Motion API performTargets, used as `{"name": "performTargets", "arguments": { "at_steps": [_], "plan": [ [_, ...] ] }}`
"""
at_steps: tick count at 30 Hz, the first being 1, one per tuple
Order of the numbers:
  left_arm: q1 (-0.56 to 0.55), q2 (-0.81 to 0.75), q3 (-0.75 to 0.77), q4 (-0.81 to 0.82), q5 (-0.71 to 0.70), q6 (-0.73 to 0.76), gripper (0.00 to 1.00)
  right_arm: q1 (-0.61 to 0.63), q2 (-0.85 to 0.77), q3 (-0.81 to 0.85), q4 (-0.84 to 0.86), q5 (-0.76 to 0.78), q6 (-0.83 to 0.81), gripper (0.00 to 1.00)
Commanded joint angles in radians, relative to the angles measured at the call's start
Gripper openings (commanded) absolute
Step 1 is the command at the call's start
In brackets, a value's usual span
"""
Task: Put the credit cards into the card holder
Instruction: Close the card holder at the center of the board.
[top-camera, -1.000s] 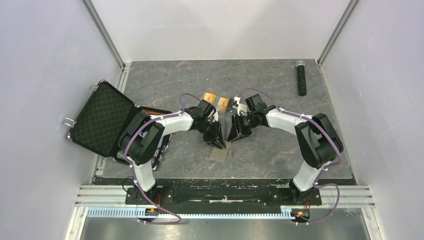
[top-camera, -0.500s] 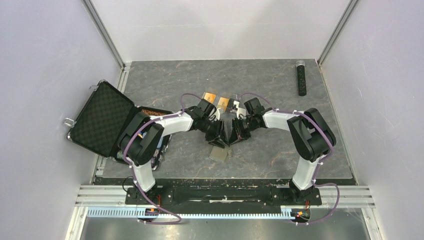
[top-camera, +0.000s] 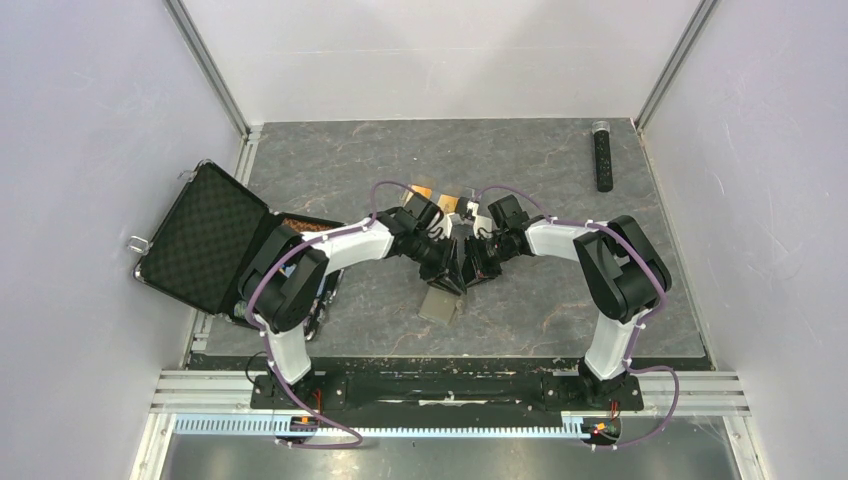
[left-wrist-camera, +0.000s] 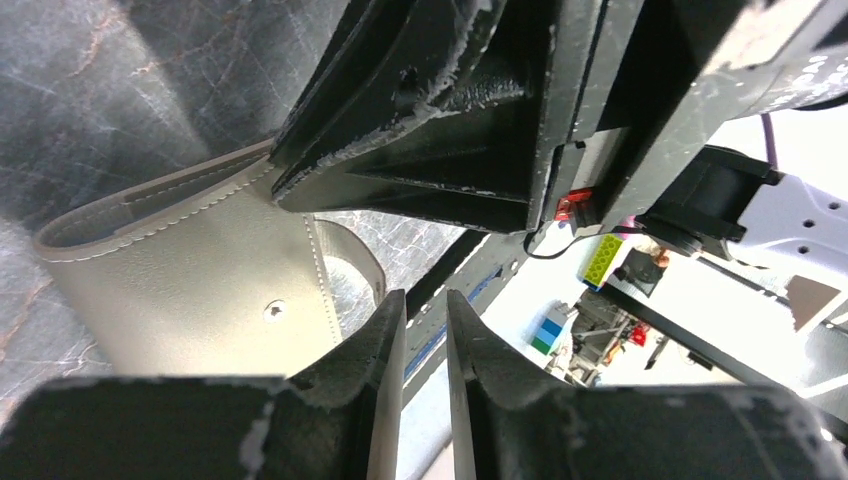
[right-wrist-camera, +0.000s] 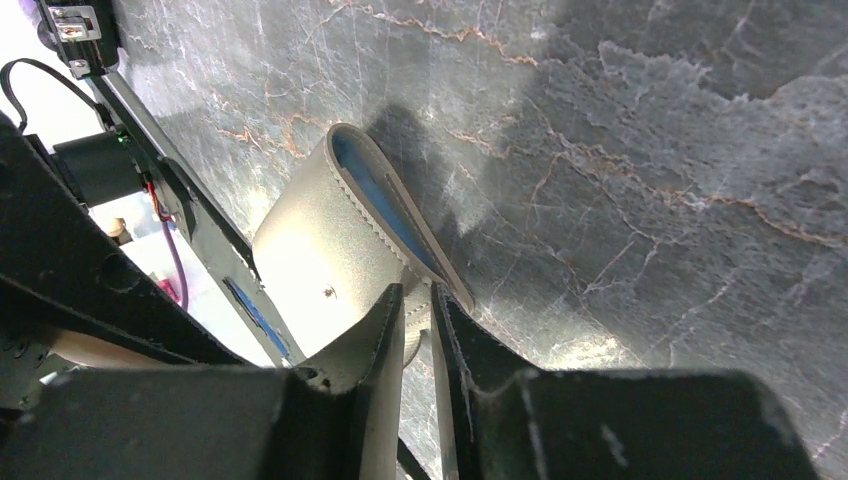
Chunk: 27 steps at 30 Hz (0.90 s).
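The taupe card holder (top-camera: 438, 307) lies on the dark marbled table just in front of both grippers. In the right wrist view the card holder (right-wrist-camera: 320, 240) has one flap bowed up, showing its light blue inside. My right gripper (right-wrist-camera: 417, 290) is closed to a narrow gap with the holder's stitched edge at its tips; from above it (top-camera: 473, 272) meets the left one. My left gripper (left-wrist-camera: 425, 295) is nearly shut and empty, just right of the holder's (left-wrist-camera: 200, 290) snap tab, at mid-table (top-camera: 455, 278). Two orange-gold credit cards (top-camera: 424, 190) (top-camera: 451, 207) lie behind the arms.
An open black case (top-camera: 205, 235) lies at the left edge of the table beside the left arm. A black tube-like object (top-camera: 603, 155) lies at the far right. The right gripper's black fingers (left-wrist-camera: 450, 130) fill the top of the left wrist view.
The left gripper has moved toward the right one and they now meet above the card holder's far edge. The left arm swung right; the right arm drew in leftward.
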Motion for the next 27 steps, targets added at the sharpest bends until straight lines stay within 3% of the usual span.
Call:
{"name": "performTargets", "arguments": {
  "at_steps": [1, 7, 13, 27],
  "plan": [
    [-0.014, 0.017, 0.068, -0.122, -0.05, 0.081, 0.27, 0.005, 0.032, 0.018, -0.006, 0.035, -0.027, 0.19],
    [-0.024, 0.008, 0.09, -0.204, -0.166, 0.125, 0.35, 0.005, 0.04, 0.029, -0.011, 0.031, -0.03, 0.19],
    [-0.04, 0.05, 0.114, -0.205, -0.125, 0.148, 0.28, 0.005, 0.044, 0.032, -0.016, 0.029, -0.035, 0.18],
    [-0.049, 0.035, 0.107, -0.168, -0.08, 0.154, 0.31, 0.005, 0.046, 0.031, -0.021, 0.029, -0.041, 0.18]
  ]
}}
